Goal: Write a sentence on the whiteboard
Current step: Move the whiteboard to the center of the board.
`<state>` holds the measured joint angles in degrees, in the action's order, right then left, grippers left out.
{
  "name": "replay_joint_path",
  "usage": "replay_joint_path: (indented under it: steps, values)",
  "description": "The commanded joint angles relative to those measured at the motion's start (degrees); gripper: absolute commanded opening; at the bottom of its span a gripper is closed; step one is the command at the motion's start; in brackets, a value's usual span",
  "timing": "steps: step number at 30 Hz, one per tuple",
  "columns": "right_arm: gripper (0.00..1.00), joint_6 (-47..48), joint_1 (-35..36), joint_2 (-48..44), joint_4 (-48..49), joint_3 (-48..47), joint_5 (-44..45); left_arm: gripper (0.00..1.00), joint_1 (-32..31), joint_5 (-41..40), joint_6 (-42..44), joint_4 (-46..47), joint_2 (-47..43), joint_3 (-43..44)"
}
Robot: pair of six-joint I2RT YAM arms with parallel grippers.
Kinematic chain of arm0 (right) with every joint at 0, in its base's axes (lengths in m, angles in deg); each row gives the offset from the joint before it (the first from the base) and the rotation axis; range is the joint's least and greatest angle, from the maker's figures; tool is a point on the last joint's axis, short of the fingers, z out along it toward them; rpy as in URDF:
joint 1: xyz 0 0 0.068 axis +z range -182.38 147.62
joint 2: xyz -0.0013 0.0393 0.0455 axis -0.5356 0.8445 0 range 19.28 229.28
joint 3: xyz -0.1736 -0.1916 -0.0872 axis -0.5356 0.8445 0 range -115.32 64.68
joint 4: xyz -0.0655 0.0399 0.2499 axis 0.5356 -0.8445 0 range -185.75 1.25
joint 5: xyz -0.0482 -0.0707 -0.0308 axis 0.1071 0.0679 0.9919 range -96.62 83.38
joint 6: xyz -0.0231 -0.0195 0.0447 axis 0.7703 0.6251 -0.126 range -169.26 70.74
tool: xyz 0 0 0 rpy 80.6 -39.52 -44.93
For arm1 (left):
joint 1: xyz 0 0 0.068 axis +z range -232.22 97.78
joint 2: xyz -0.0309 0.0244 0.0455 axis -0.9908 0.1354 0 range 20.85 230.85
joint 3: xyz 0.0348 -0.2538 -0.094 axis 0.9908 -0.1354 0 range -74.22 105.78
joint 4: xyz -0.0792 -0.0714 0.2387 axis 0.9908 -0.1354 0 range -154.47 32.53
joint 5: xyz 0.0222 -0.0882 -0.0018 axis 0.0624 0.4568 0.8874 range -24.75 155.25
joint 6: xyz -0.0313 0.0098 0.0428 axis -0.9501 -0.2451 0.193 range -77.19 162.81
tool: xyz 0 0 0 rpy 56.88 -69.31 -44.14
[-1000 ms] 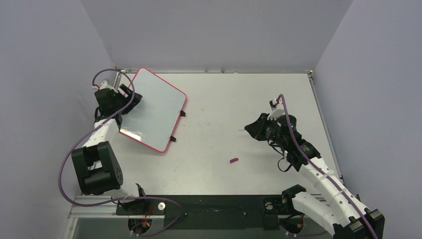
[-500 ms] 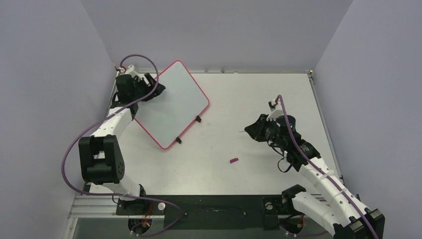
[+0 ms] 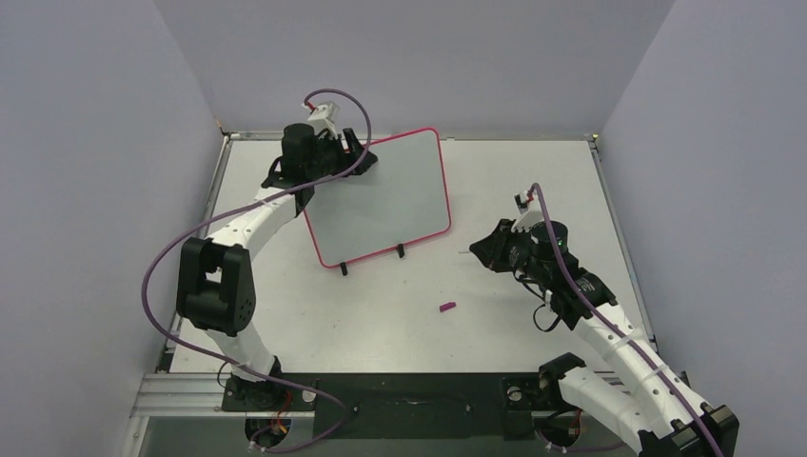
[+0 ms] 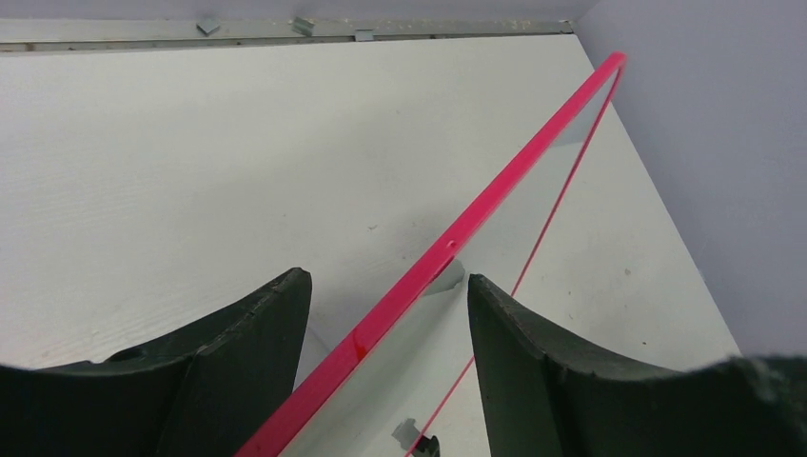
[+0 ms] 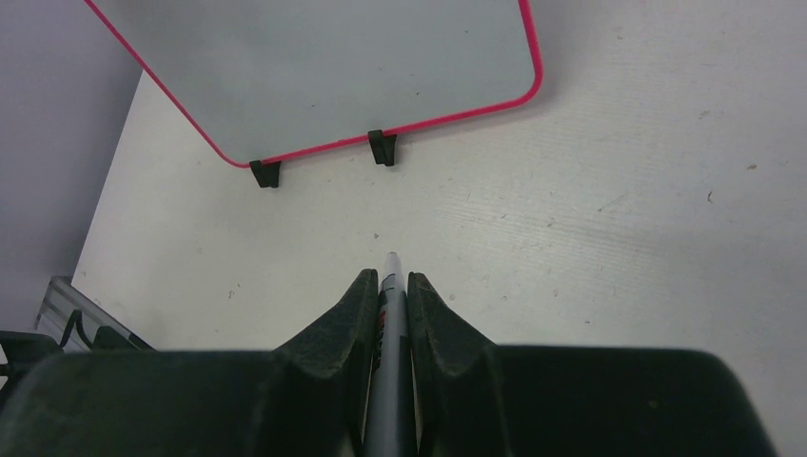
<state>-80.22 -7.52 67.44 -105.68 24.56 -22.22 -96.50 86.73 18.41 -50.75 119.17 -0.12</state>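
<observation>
The whiteboard [image 3: 381, 200], white with a thin red-pink frame, stands tilted at the back middle of the table on two black clips [image 3: 400, 251]. Its face is blank; no sentence shows on it. My left gripper [image 3: 344, 152] holds its upper left corner. In the left wrist view the frame [image 4: 495, 200] crosses slantwise between the fingers of the left gripper [image 4: 385, 276], which stand apart. My right gripper [image 3: 481, 248] is to the board's right, shut on a grey marker [image 5: 391, 286] pointing toward the board [image 5: 324, 67].
A small purple marker cap [image 3: 446, 307] lies on the white table [image 3: 533, 181] between the board and the right arm. Grey walls close the table on three sides. The clips also show in the right wrist view [image 5: 382, 146].
My left gripper has swung the whiteboard from the far left corner to the back middle, turning it clockwise and raising it. The right arm has not moved.
</observation>
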Motion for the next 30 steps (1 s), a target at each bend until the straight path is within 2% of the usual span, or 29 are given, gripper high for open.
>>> replay_joint_path:
  steps: [1,7,10,12,14,15,17,25,30]
  values:
    - [0.00,1.1,0.5,-1.5,0.2,-2.9,1.7,0.57,-2.7,2.8,2.2,-6.0,5.5,0.2]
    - [0.00,1.1,0.6,-1.1,0.1,-3.1,1.8,0.56,-3.6,1.7,3.6,-10.2,6.9,1.3]
    - [0.00,1.2,0.6,-1.0,0.0,-3.1,1.9,0.47,-3.3,-2.3,5.8,-14.2,6.3,1.1]
    - [0.00,1.3,0.7,-0.9,0.0,-3.0,1.9,0.38,-2.6,-3.4,7.4,-16.6,5.7,1.2]
    - [0.00,1.1,0.7,-0.7,0.0,-3.0,2.0,0.24,-1.2,-3.0,8.4,-18.1,5.1,1.4]
    - [0.00,1.0,0.8,-0.4,0.3,-2.9,2.0,0.12,-0.8,-3.0,8.6,-18.7,4.5,1.4]
    - [0.00,0.7,1.2,-0.1,0.7,-2.9,2.0,0.01,0.1,-2.5,9.0,-19.4,3.6,1.7]
    - [0.00,0.2,2.7,1.0,1.7,-3.2,2.6,0.00,1.8,-1.6,13.5,-26.9,1.8,6.0]
    - [0.00,0.2,3.4,1.5,1.8,-3.5,2.9,0.00,3.0,-1.1,13.5,-26.3,-0.3,4.3]
